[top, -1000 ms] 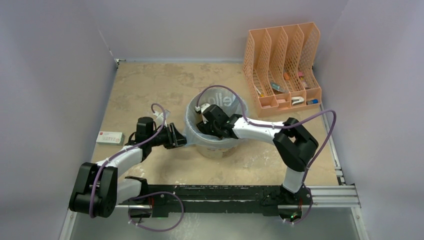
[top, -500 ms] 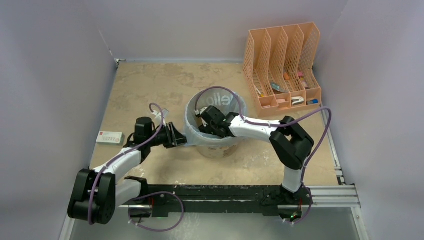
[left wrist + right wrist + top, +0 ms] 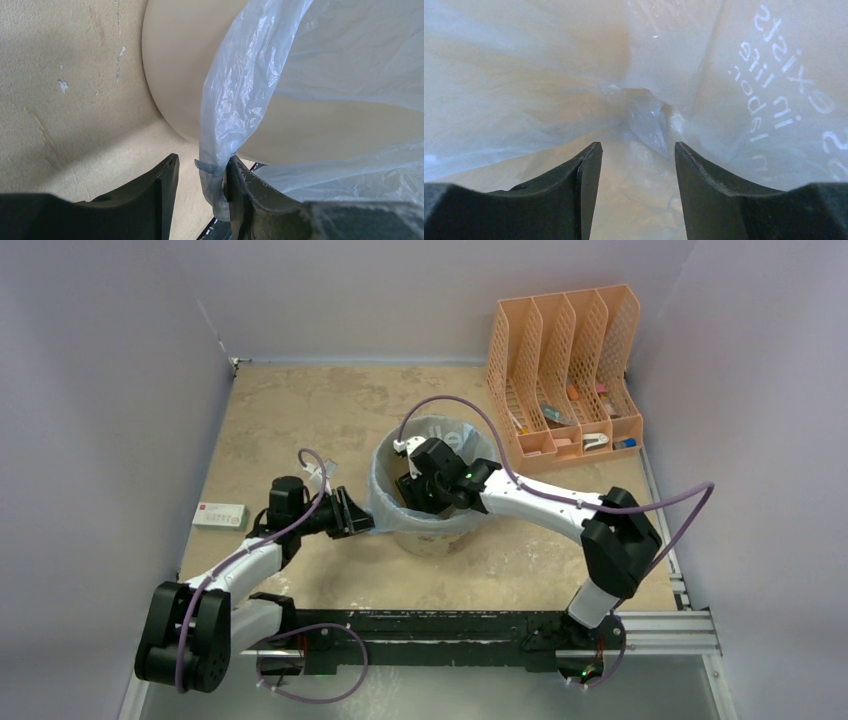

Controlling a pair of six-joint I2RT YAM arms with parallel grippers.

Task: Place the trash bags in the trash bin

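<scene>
Lining the trash bin (image 3: 432, 538) is the step in hand, and by the look of it well advanced.

- Trash bin: cream, upright, mid-tabletop (image 3: 300, 410).
- Trash bag (image 3: 384, 498): pale blue and translucent. It sits inside the bin, its mouth draped over the rim and down the left outer wall.
- Left hand (image 3: 200, 167): beside the bin's left wall, fingers apart. A hanging strip of bag edge lies between them, against one finger and not pinched.
- Right hand (image 3: 636, 150): reaching down inside the bag, fingers apart, holding nothing. The bag's gathered bottom lies just beyond the tips.
- Next move, as judged: press the film toward the bin's floor and draw the skirt even round the rim. This calls for a gentle touch, since thin film may tear or drag back out.
</scene>
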